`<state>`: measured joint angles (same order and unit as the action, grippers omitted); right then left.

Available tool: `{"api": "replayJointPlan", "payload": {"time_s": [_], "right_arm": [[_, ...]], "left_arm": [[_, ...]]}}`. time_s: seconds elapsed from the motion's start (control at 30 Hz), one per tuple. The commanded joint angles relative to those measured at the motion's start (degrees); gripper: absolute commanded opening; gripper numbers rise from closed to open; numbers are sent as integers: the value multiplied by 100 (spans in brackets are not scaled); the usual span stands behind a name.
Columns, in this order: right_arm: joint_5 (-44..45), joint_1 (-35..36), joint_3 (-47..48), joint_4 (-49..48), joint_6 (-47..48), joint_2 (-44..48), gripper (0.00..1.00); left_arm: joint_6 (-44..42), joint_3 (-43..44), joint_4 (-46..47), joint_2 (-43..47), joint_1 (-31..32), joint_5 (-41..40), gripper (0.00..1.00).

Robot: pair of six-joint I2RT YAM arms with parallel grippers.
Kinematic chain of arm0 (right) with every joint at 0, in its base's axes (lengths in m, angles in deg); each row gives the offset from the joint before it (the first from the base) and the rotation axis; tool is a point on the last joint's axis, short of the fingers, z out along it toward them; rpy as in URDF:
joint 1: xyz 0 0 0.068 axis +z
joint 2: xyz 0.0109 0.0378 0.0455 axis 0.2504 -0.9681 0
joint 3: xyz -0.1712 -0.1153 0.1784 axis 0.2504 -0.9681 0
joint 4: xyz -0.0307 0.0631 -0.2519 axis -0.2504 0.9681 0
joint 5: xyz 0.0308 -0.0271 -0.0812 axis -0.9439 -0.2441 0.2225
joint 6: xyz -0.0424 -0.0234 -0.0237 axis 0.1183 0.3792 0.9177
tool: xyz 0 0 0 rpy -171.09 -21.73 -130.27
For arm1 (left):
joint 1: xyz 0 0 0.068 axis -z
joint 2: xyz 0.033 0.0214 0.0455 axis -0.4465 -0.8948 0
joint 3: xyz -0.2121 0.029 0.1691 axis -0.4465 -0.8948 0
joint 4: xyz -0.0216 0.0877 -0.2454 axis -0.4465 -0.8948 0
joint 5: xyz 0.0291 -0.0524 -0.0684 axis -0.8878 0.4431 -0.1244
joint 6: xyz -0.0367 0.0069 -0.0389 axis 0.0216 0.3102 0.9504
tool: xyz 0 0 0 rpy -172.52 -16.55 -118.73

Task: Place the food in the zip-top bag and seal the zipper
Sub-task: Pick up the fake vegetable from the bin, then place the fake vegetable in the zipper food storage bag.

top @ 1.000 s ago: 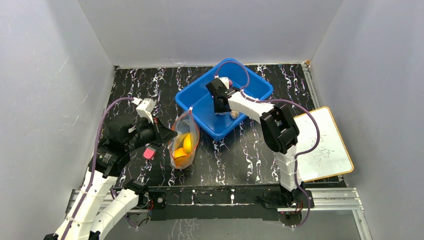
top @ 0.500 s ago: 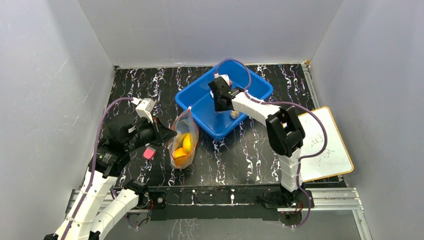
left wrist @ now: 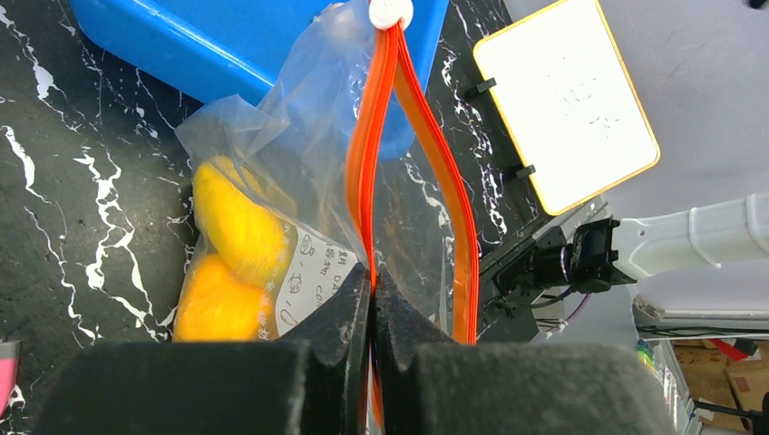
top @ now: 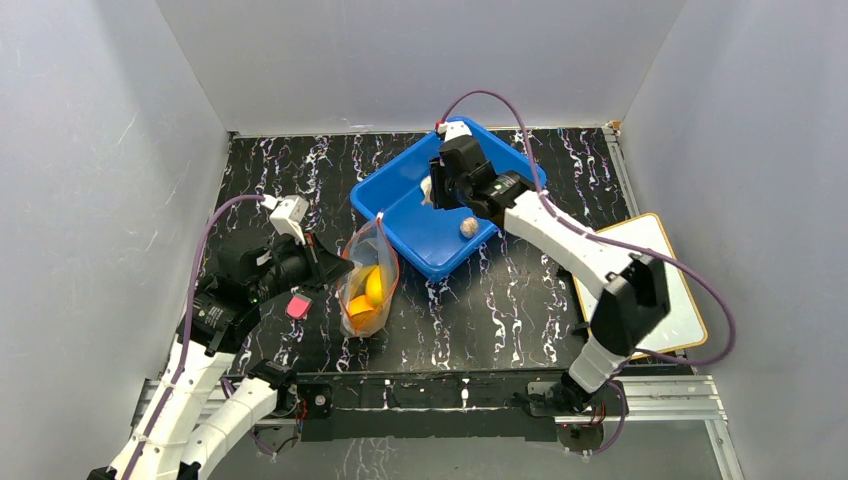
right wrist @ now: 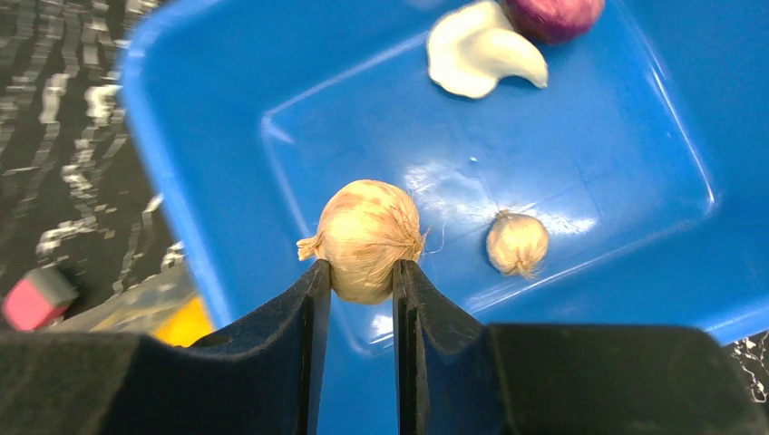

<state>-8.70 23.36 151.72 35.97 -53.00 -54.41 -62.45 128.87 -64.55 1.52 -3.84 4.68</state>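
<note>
The clear zip-top bag (top: 368, 285) stands on the black table with its mouth held apart. My left gripper (left wrist: 373, 276) is shut on one side of the red-orange zipper (left wrist: 372, 136). Yellow and orange food (left wrist: 236, 222) lies inside the bag. My right gripper (right wrist: 358, 267) is shut on a beige papery bulb (right wrist: 370, 237), held above the blue bin (right wrist: 635, 181). On the bin floor lie a smaller beige bulb (right wrist: 517, 242), a white piece (right wrist: 481, 59) and a purple piece (right wrist: 553, 14). In the top view the right gripper (top: 432, 190) hovers over the bin's middle.
A small pink block (top: 298, 305) lies on the table left of the bag. A whiteboard (top: 680, 300) rests at the right edge, partly under the right arm. The blue bin (top: 410, 215) sits just behind the bag. Grey walls enclose three sides.
The right gripper has risen out of the bin with the beige bulb in its jaws, and the right arm's elbow has swung out to the right. The left arm and bag have not moved.
</note>
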Motion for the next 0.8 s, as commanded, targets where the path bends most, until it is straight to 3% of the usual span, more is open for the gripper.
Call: {"api": "replayJointPlan", "payload": {"time_s": [0.0,0.37,0.57,0.77], "right_arm": [[-371,185,-134,-257,248,843,19],[-1350,644,-245,-423,-14,1966,18],[-1641,1464,-382,-741,-420,2263,18],[-1324,2200,-464,-785,-642,2007,20]], "left_arm": [[120,122,195,30,-13,2,0],[26,295,100,-148,-9,-84,0],[38,341,93,-248,-9,-58,0],[74,342,148,-282,-9,32,0]]}}
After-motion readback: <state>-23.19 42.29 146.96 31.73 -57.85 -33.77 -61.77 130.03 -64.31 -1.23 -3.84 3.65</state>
